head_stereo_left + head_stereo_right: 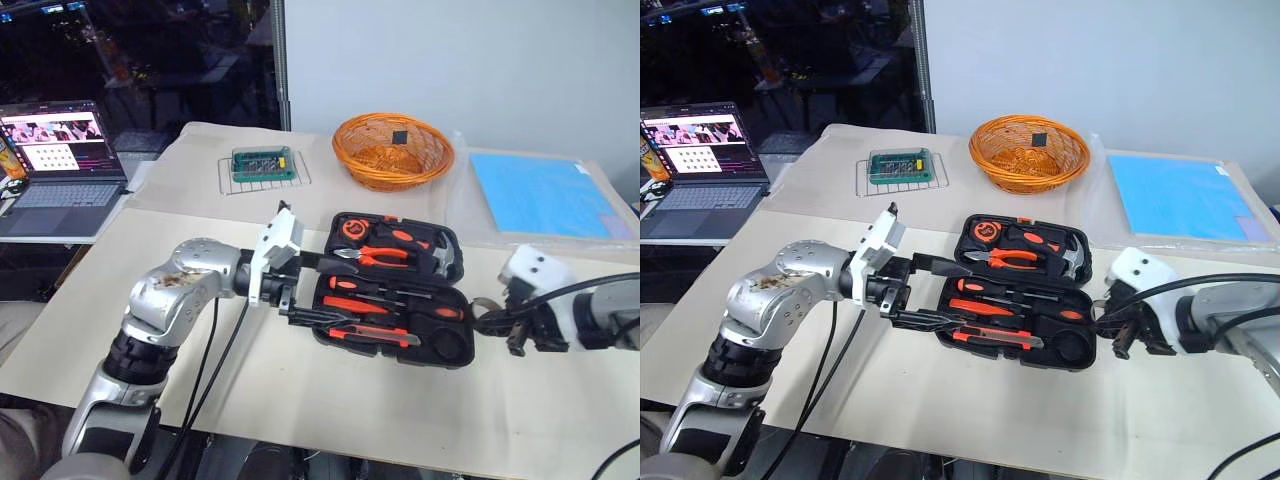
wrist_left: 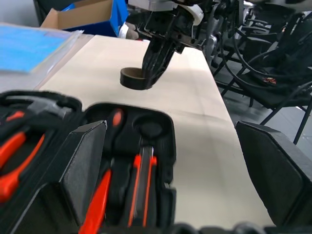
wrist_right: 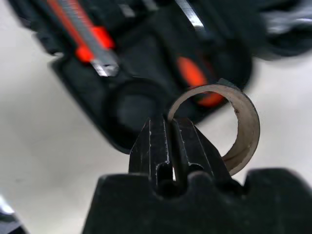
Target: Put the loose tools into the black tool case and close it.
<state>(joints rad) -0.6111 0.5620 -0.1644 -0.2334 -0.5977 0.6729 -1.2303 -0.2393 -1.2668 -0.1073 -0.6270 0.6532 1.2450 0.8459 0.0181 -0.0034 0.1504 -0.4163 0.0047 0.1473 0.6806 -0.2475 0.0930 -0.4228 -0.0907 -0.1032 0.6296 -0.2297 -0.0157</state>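
A laptop (image 1: 62, 165) with a lit screen sits far to the left of the black tool case (image 1: 393, 288); its on-screen writing is too small to read. A green tray on a wire rack (image 1: 263, 166) lies behind the case and to its left. The left gripper (image 1: 312, 290) hangs at the case's left edge, pointing across it, its two fingers spread wide apart and holding nothing. The case lies open on the worktop (image 1: 300, 390). Seated in its recesses are an orange-and-black utility knife (image 1: 372, 337) along the near edge, screwdrivers (image 1: 385, 292) behind it, and pliers (image 1: 378, 257) and a hammer (image 1: 437, 258) at the back. No brand or label can be read on the case. The round orange wicker basket (image 1: 392, 150) stands behind the case. Just beside the case's right end, the right gripper (image 3: 171, 141) is closed on the wall of a small roll of tape (image 3: 229, 124), holding it near the case's round empty recess (image 3: 134, 105). A blue sheet (image 1: 540, 195) lies behind the case and to its right.
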